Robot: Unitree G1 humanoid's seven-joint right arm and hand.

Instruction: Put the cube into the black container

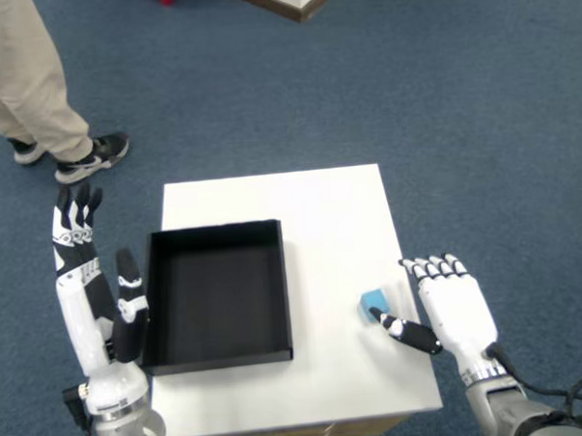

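Your cube (373,304) sits on the white surface (320,207), right of the black container (217,294), bare surface between them. Your right hand (453,312) lies spread, holding nothing, thumb just beside the cube's near side.

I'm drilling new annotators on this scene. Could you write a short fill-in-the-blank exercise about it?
1. The cube is colored ____.
2. The cube sits on the ____, outside the container.
3. The container holds ____.
4. The right hand has its fingers ____, holding nothing.

Missing words: blue; table; nothing; open
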